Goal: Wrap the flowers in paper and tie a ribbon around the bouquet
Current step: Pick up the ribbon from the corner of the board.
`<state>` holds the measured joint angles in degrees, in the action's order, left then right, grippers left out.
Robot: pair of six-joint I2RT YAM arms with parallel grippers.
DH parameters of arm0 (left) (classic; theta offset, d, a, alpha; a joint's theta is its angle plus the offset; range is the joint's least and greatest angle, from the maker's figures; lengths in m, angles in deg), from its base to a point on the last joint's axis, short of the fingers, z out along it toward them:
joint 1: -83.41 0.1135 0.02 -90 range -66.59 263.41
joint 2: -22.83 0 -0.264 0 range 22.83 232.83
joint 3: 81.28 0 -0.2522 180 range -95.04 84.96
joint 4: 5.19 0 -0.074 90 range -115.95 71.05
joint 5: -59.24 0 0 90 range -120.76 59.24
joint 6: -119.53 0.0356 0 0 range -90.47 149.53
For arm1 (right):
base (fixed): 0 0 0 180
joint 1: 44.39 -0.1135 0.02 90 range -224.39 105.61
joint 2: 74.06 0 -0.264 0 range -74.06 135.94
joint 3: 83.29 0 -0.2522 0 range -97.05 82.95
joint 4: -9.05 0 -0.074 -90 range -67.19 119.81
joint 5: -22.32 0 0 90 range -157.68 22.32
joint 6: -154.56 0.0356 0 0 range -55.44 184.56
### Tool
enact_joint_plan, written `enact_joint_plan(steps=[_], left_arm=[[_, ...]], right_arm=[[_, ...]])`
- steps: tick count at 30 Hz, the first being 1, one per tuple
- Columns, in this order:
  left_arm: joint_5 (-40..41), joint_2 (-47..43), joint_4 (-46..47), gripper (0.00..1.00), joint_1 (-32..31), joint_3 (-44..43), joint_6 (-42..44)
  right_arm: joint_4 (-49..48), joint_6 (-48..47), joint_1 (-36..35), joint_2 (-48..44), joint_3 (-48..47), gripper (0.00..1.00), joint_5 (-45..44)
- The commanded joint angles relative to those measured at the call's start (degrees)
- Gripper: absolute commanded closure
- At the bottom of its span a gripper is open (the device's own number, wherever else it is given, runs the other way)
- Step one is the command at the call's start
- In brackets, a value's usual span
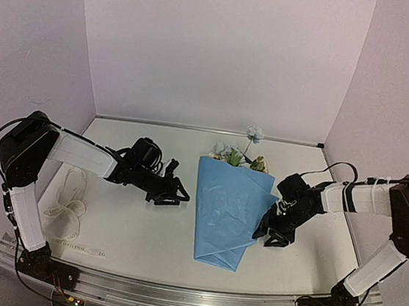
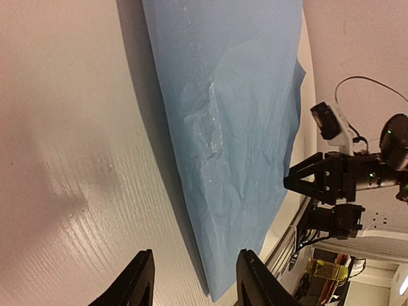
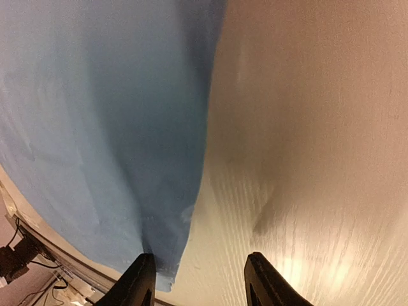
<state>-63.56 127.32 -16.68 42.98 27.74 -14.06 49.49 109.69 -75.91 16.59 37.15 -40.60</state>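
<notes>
the white table (image 1: 130,226) carried the bouquet (image 1: 228,207), a creased cone of blue paper lying flat at mid-table. its long axis ran near to far, the narrow folded end toward the arm bases and the pale blue and cream blooms (image 1: 235,155) poking out at the far end. the wrapping didn't look done: the paper's right side still stuck out and had to be folded in before tying.

the long cream-white fabric ribbon (image 1: 65,207) lay well apart from the cone, in a loose heap of loops at the table's left side, with one tail along the near edge beside the left arm's base.

the left claw (image 1: 174,194) stood just left of the cone, fingers partly apart and gripping nothing. the ribbon lay behind it, back toward its own base, so this arm was plainly the nearer one.

the right claw (image 1: 269,238) sat at the cone's right edge, fingers likewise parted, with bare table between them. the paper's edge was just beside one finger (image 3: 140,280) and nothing was pinched.
</notes>
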Motion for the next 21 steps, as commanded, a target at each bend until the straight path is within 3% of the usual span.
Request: enact_joint_plan(steps=[1,6,12,17,21], left_arm=[[1.9,-4.2,4.0,0.55,0.2,1.7,-1.0],[4.4,-6.9,3.2,0.56,0.2,4.0,-1.4],[13.0,-11.9,-0.3,0.57,0.3,6.2,-3.9],[25.2,-17.1,-7.1,0.58,1.0,8.0,-7.5],[37.3,-23.0,-15.0,0.53,3.6,10.1,-11.4]], right_arm=[[-4.7,-1.5,2.5,3.6,-3.2,0.52,2.1],[-5.3,-4.1,5.4,6.7,-5.4,0.54,3.3],[-5.2,-7.1,7.8,12.8,-11.0,0.6,7.5],[-4.3,-8.0,7.9,17.9,-16.2,0.77,10.0],[-1.5,-9.8,7.7,20.3,-20.1,0.84,11.7]])
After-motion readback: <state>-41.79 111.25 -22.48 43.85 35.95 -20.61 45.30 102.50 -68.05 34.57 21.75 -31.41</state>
